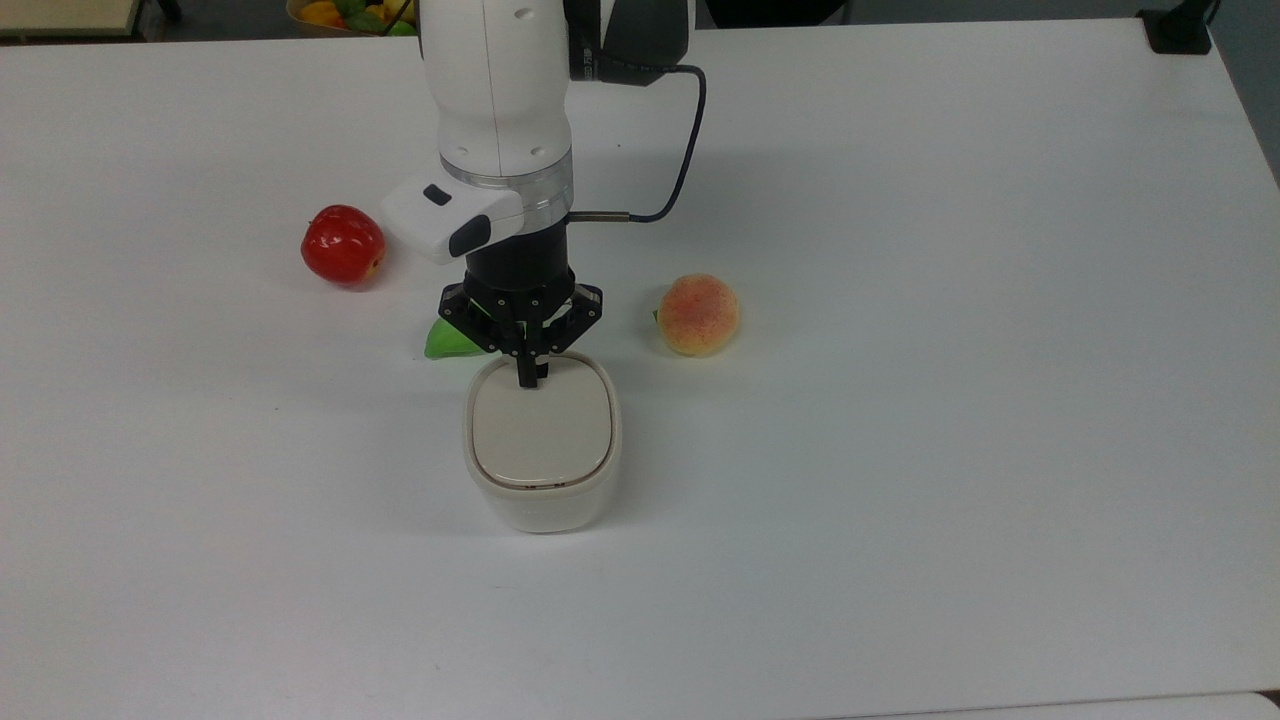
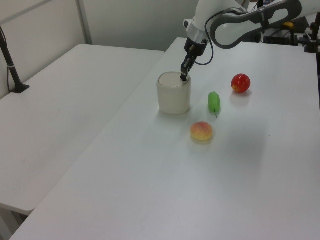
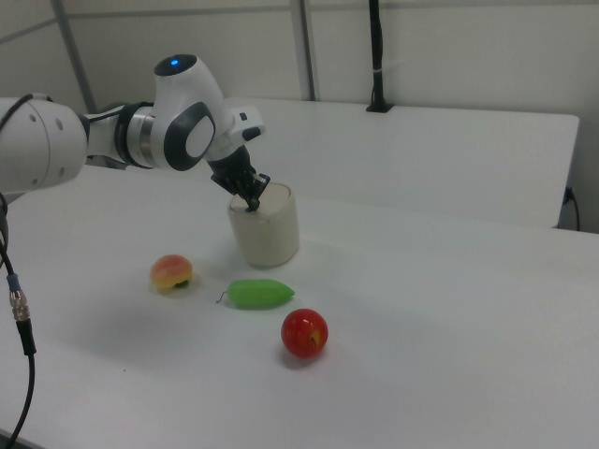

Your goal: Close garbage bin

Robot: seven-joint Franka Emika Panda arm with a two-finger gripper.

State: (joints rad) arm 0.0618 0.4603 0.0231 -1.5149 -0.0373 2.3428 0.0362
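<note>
The garbage bin [image 1: 541, 450], lid lying flat, was recorded just below the centre of the top view. The gripper [image 1: 529, 380], fingers pressed together and grasping nothing, was set tip-down on the lid's far edge. A green fruit [image 1: 447, 339], a peach [image 1: 697, 314] and a red apple [image 1: 342, 244] were noted beyond on the white table [image 1: 950, 400].

The top view looks steeply down on the bench [image 1: 900, 500] from opposite the arm's base, facing the tool [image 1: 527, 381] closely, while the left view and right view stand farther off on opposite sides, all sharing the tool and surrounding fruit.
</note>
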